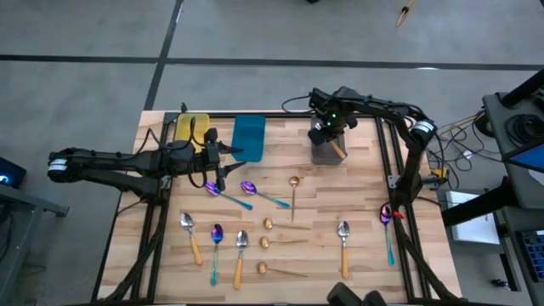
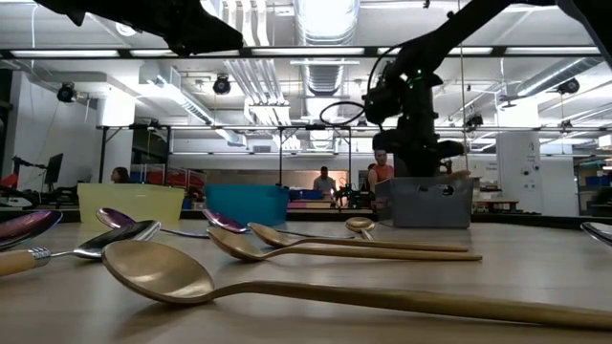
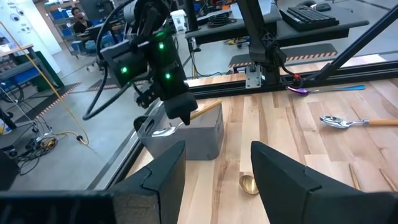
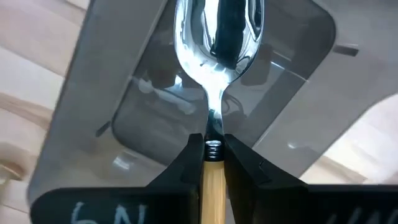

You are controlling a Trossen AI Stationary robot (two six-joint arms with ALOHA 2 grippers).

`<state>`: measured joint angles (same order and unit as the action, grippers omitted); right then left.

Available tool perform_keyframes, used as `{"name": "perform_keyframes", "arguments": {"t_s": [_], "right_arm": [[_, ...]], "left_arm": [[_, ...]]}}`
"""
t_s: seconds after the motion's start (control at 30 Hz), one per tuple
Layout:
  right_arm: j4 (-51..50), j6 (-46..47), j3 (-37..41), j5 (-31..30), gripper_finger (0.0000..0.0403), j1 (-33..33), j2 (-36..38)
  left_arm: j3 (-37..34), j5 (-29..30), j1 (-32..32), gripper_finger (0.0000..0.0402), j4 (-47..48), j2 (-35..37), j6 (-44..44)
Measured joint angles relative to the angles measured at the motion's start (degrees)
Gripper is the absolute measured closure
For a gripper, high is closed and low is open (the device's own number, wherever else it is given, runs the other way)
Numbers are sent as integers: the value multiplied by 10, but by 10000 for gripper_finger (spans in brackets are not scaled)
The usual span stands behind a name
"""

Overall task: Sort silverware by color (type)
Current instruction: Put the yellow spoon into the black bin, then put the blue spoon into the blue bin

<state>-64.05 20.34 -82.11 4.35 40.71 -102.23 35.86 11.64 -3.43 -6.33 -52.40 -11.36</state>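
My right gripper [image 1: 327,132] hangs over the grey bin [image 1: 327,153] at the table's far side, shut on a silver spoon with an orange handle [image 4: 219,37]. The spoon's bowl [image 3: 163,129] is down inside the bin. My left gripper [image 3: 214,180] stands open at the far left [image 1: 223,163], beside the blue bin [image 1: 248,138], with nothing between its fingers. Other spoons lie flat on the table: purple ones with teal handles [image 1: 223,194], silver ones with orange handles [image 1: 343,242], and gold ones [image 1: 280,225]. My right gripper pinches the spoon between its two fingers at the top of the orange handle [image 4: 212,163], just behind the silver neck. The fingers point down from above. The spoon is tilted, bowl lowest inside the grey bin, handle end [image 3: 208,107] sticking out over the rim.
A yellow bin [image 1: 191,129] stands left of the blue bin at the far edge. A purple spoon [image 1: 387,223] lies near the right frame rail. A gold spoon's bowl [image 3: 249,183] lies just ahead of my left gripper. People stand in the room beyond the table.
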Motion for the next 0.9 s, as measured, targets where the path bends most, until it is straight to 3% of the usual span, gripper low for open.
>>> {"name": "perform_keyframes", "arguments": {"t_s": [0.4, 0.73, 0.9], "right_arm": [[4, -5, 0, -30, 300, 0, -10], [3, -8, 0, -30, 317, -5, 27], [36, -18, 6, -34, 331, -38, 79]], "left_arm": [[0, 0, 0, 239, 0, 0, -2], [0, 0, 0, 239, 5, -2, 7], [0, 0, 0, 239, 35, -11, 57]]}}
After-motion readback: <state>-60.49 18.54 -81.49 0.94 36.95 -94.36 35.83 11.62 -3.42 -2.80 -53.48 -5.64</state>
